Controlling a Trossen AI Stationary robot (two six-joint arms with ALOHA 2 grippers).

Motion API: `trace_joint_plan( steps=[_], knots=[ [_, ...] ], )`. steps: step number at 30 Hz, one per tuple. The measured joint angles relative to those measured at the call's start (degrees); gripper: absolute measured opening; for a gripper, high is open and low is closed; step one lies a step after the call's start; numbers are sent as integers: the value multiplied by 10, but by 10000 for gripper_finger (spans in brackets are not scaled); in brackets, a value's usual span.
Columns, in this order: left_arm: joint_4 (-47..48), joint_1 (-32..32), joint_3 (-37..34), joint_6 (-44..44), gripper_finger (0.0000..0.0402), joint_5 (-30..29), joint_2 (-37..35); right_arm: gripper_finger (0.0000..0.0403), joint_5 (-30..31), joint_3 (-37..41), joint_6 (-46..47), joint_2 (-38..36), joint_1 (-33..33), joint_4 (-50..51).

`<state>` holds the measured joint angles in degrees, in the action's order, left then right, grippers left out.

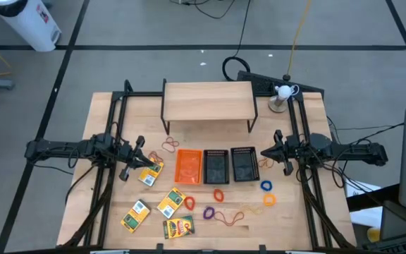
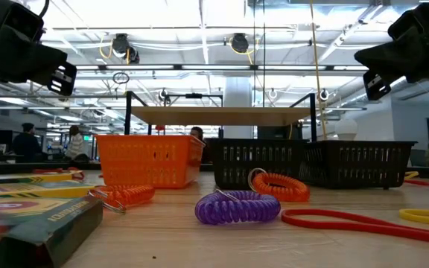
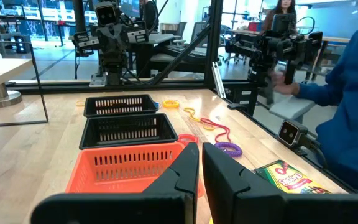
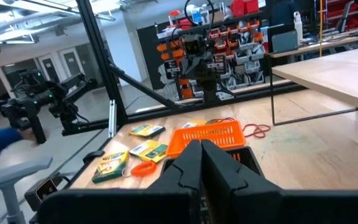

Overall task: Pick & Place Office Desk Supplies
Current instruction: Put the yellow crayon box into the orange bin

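Sorting has not yet begun: crayon boxes (image 1: 171,203) and rubber bands (image 1: 219,195) lie loose on the tabletop (image 1: 104,141) before the orange tray (image 1: 188,166). Left gripper (image 1: 131,164) and right gripper (image 1: 276,152) hover empty, fingers pressed together. Next, one must open and descend.

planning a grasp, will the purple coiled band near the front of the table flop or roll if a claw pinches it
The purple coiled band probably flexes and stretches, being an open spiral. It lies flat on the table, so rolling seems unlikely. It looks light and may slide when nudged.
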<state>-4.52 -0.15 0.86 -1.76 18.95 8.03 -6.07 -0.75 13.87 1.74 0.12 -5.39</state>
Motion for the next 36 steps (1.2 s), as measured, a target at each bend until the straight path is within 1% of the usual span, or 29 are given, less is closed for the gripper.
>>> trace_joint_plan(
  steps=[7, 12, 15, 19, 21, 24, 27, 32, 36],
  knots=[
    [0, 0, 0, 0, 21, 0, 0, 0, 0, 0, 6, 0, 0, -4],
    [-6, 0, 0, -2, 21, -14, 0, 0, 0, 0, 24, 0, 0, -16],
    [-24, 0, 0, -28, 21, -12, 0, 0, 0, 0, 24, 0, 0, -23],
    [-55, 0, 0, -68, 21, -12, 0, 0, 3, 0, -2, 0, 0, -49],
    [-71, 0, 0, -88, 21, -11, 0, 0, 15, 0, -5, 0, 0, -66],
    [-81, 0, 0, -105, 21, -11, 0, 0, 17, 0, -6, 0, 0, -81],
    [-90, 0, 0, -100, 21, -11, 0, 0, 15, 0, -11, 0, 0, -79],
    [-93, 0, 0, -125, 21, -10, 0, 0, 15, 0, -16, 0, 0, -58],
    [-93, 0, 0, -123, 21, -11, 0, 0, 18, 0, -65, 0, 0, -55]
  ],
)
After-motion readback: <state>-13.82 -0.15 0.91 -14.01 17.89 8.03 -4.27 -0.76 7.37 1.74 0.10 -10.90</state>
